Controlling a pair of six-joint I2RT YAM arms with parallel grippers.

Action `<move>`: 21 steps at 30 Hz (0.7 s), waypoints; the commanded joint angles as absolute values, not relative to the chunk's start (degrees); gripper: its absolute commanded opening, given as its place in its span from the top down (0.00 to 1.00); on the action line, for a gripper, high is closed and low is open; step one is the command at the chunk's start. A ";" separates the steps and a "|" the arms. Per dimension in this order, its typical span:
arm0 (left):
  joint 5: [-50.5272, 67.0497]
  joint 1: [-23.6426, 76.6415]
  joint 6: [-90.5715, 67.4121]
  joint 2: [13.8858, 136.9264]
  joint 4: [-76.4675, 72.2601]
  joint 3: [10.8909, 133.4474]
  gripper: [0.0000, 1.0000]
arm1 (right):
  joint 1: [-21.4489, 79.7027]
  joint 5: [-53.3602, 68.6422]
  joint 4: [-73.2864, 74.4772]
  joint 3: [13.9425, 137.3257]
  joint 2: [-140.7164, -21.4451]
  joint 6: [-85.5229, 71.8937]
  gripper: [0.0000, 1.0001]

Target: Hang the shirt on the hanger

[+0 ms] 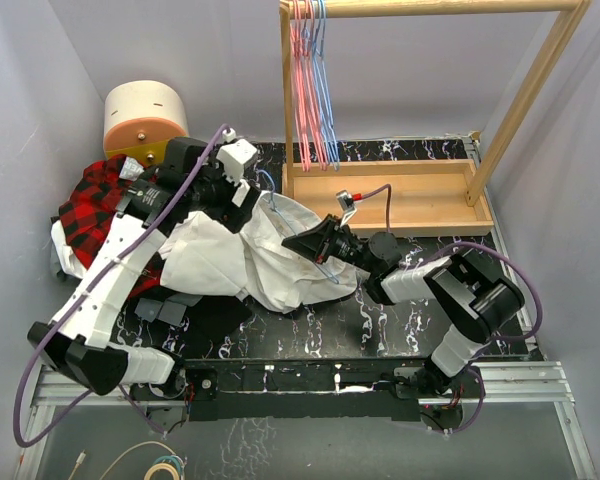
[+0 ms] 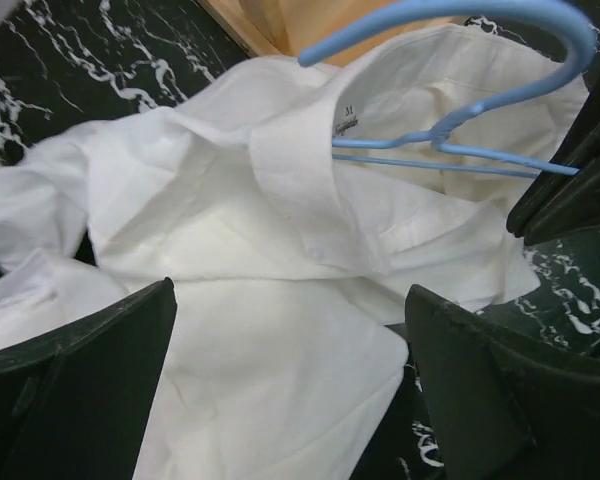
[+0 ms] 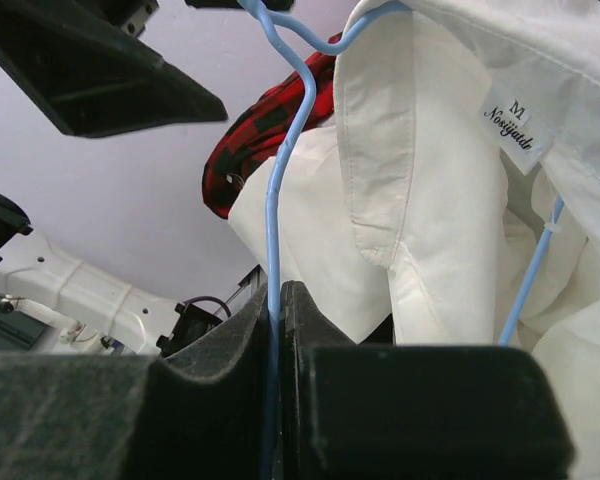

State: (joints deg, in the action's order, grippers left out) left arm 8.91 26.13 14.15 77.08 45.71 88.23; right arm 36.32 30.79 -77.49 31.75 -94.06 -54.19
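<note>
The white shirt [image 1: 230,260] lies crumpled on the black marbled table, its collar open toward the right arm. The light-blue hanger [image 2: 460,145] sits inside the collar, with its hook sticking out above. My right gripper [image 3: 277,300] is shut on the hanger's [image 3: 272,200] thin wire, right beside the shirt's [image 3: 430,200] collar and label. My left gripper [image 2: 290,370] hangs open just above the shirt [image 2: 280,300], its two fingers wide apart with only loose fabric below them. In the top view the left gripper [image 1: 252,205] is over the shirt's far edge, facing the right gripper [image 1: 292,240].
A wooden rack [image 1: 400,195] stands at the back right with pink and blue hangers [image 1: 315,80] on its rail. A red-and-black plaid garment [image 1: 95,205] is heaped at the left under my left arm. A white and orange cylinder [image 1: 145,115] stands in the back left corner.
</note>
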 commanded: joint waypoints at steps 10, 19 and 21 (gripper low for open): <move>40.79 16.35 58.99 72.38 38.86 80.47 0.20 | 36.12 36.20 -90.61 36.41 -103.22 -58.34 0.92; 60.18 5.67 81.53 86.91 55.96 94.13 0.32 | 34.35 38.06 -93.26 37.09 -104.59 -60.08 0.92; 61.06 5.45 87.71 90.34 62.42 98.56 0.32 | 34.28 39.01 -93.17 37.43 -104.43 -60.12 0.92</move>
